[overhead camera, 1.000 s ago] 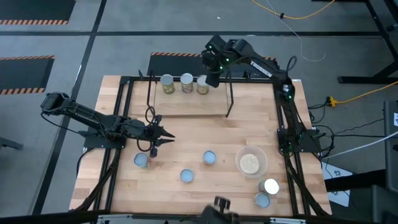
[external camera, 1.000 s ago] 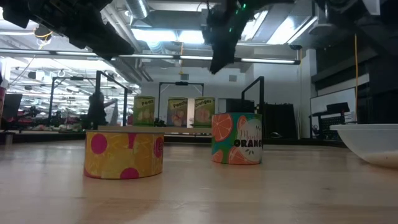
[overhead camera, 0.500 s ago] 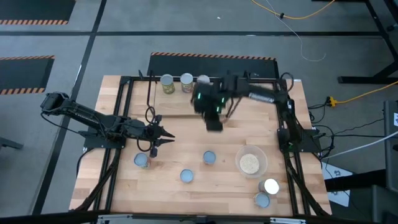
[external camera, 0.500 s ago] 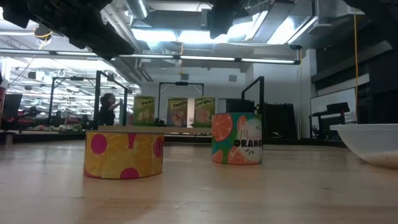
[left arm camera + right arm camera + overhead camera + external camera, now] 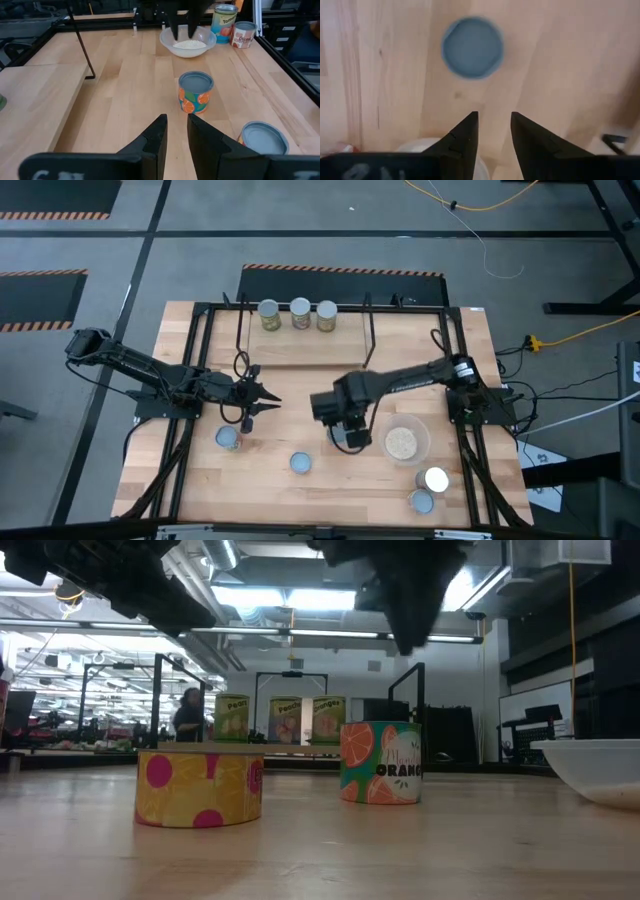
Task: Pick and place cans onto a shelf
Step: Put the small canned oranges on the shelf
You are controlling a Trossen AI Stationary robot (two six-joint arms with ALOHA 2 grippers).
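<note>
Cans [image 5: 299,314] are standing along the shelf's [image 5: 305,350] rear edge; right gripper [image 5: 345,442], released, is hanging mid-worktop; left gripper [image 5: 268,402] is waiting empty, fingers slightly parted.

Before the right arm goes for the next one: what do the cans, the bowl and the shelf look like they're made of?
Cans: likely metal, with a matte pale-blue lid and glossy printed fruit label. Bowl: clear, probably plastic or glass, since the pale grains show through its wall. Shelf: pale unfinished-looking wood board on thin black rods, apparently painted metal. Table: light wood planks, visible grain.
</note>
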